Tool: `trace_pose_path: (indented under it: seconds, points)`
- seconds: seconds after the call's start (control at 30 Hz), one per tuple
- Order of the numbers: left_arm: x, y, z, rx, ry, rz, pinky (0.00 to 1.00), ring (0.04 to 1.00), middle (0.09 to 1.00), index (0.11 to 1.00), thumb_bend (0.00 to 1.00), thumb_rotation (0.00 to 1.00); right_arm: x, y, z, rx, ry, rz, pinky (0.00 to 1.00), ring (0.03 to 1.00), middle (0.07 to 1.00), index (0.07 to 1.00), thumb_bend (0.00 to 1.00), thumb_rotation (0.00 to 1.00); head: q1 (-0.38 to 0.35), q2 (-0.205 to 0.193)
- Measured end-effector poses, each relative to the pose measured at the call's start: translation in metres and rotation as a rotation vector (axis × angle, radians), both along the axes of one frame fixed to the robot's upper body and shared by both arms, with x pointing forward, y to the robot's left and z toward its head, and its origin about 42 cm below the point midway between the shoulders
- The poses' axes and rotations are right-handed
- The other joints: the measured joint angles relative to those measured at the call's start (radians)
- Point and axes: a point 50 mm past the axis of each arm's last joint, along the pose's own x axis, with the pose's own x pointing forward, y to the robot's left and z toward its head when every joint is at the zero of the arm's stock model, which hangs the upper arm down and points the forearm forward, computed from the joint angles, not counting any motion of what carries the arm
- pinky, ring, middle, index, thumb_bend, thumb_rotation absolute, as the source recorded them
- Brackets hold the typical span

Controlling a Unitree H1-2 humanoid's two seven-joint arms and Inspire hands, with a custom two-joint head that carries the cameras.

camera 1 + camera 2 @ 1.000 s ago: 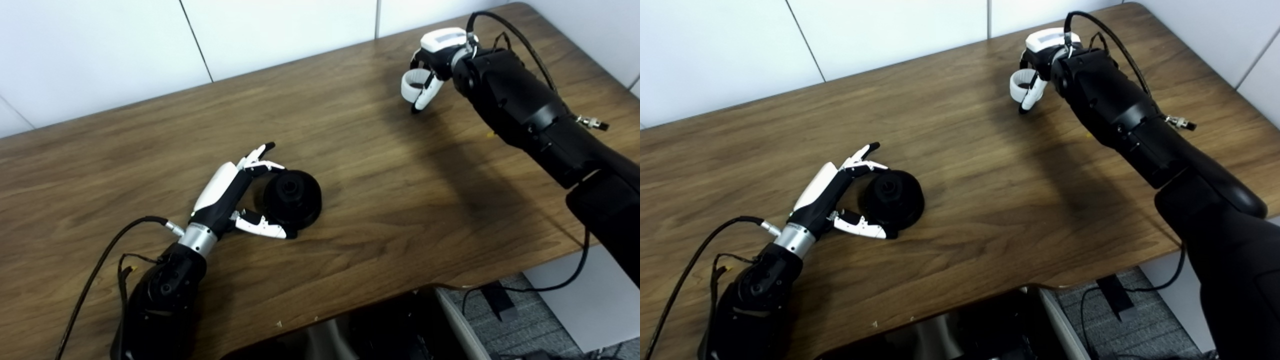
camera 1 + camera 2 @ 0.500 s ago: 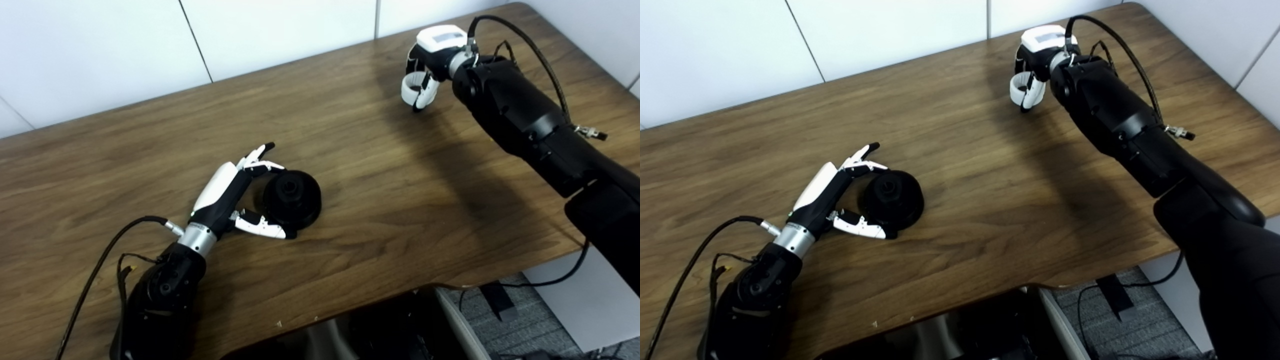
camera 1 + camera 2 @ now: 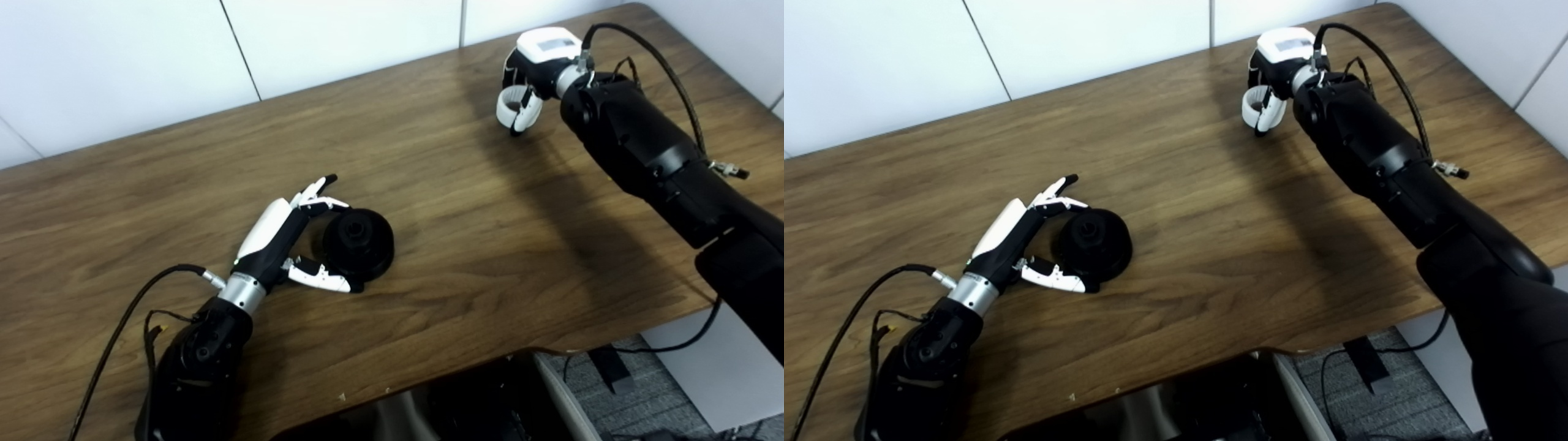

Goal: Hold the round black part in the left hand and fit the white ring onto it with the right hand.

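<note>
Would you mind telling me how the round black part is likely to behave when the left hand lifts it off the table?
The round black part looks moulded and solid, so probably stiff. It sits flat on its wide round base, so it should stay steady if nudged. The left hand only brackets it with finger and thumb, and its smooth-looking surface might slip.

Bare table (image 3: 465,202) lay between the right hand (image 3: 530,73) and the black part (image 3: 358,242), with nothing standing on it. The left hand (image 3: 288,245) blocked the part's near-left side; its far-right side lay open.
</note>
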Motion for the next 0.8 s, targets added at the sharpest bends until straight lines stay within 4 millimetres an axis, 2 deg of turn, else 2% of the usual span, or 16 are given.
trace_pose_path:
  seconds: [0.1,0.33,0.57,0.8]
  points:
    - [0.0,0.0,0.0,-0.001,-0.001,0.0,1.0,1.0,1.0,0.595,0.98,0.17,-0.001,-0.001,-0.001,-0.002,-0.015,0.0,1.0,0.629,0.478,0.502,0.53,0.01,0.0,0.002]
    - [0.0,0.0,0.0,-0.001,-0.002,0.0,1.0,1.0,1.0,0.594,0.99,0.18,-0.005,0.0,0.0,-0.026,-0.025,0.007,1.0,0.697,0.492,0.493,0.53,0.01,-0.002,0.003]
    - [0.0,0.001,0.0,-0.002,-0.003,0.003,1.0,1.0,1.0,0.595,0.99,0.19,-0.011,-0.005,0.008,-0.068,-0.03,0.022,1.0,0.677,0.486,0.499,0.53,0.01,0.002,0.002]
    - [0.001,0.003,0.0,-0.002,-0.005,0.008,1.0,1.0,1.0,0.595,0.99,0.19,-0.014,0.002,0.02,-0.08,-0.051,0.048,1.0,0.78,0.502,0.488,0.53,0.01,0.0,0.002]
